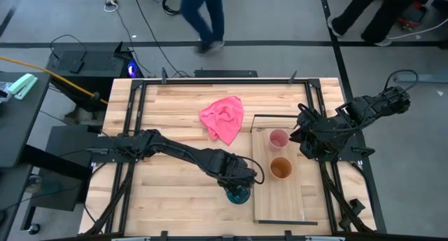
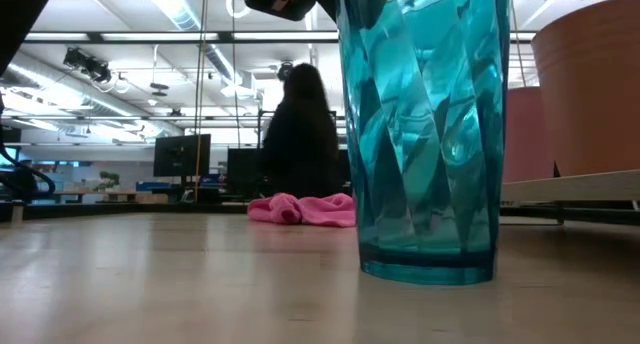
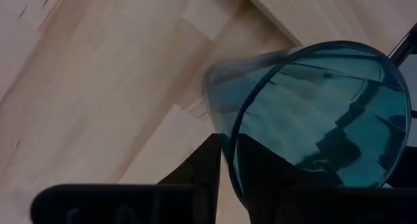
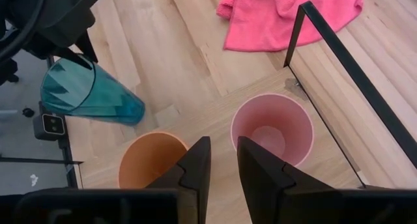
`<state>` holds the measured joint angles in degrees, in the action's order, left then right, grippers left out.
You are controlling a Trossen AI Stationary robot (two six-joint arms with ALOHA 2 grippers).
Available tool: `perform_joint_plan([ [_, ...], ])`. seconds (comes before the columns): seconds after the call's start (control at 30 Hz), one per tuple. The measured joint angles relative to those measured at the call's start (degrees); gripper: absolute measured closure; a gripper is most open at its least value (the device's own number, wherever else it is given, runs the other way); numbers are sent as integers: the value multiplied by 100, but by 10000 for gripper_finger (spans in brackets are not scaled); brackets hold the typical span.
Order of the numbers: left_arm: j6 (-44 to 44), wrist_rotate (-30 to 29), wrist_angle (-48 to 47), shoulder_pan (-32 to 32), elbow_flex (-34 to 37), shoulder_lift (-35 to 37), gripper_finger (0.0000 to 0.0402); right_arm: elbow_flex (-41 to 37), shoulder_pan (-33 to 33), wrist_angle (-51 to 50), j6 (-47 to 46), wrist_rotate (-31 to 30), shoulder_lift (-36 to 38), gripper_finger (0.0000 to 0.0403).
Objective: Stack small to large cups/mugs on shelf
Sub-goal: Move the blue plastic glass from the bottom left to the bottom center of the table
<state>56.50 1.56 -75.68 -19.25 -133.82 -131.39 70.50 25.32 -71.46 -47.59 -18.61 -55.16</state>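
The teal cup point(image 1: 239, 194) stands upright on its base point(image 2: 428, 269) on the slatted tabletop, just left of the shelf point(image 1: 283, 202), a light board with a black wire frame point(image 1: 274, 118) at its far end. My left gripper point(image 1: 238, 183) is over the cup, shut on its rim. On the shelf stand the pink cup point(image 1: 278, 139) and the orange cup point(image 1: 281, 169), both mouth up. My right gripper point(image 4: 223, 165) hovers open above the shelf, between these two cups in its wrist view, with nothing between its fingers. My left gripper has the teal cup's rim point(image 3: 229, 160) between its two fingers, one finger outside the wall point(image 3: 203, 168) and one inside the cup, seen dark through the wall. The fingers come from above, pointing steeply down. The cup stands upright with its base on the table.
A crumpled pink cloth point(image 1: 224, 118) lies on the tabletop behind the cups, left of the wire frame point(image 4: 339, 61). People stand on the floor beyond the far edge point(image 1: 206, 17). Bare tabletop lies left of the teal cup and on the near half of the shelf.
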Motion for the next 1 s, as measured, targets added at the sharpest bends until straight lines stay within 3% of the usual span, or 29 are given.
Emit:
perform_joint_plan([
  [1.0,-18,142,526,4,-56,70,324,0,-2,0,0,0,0,319],
])
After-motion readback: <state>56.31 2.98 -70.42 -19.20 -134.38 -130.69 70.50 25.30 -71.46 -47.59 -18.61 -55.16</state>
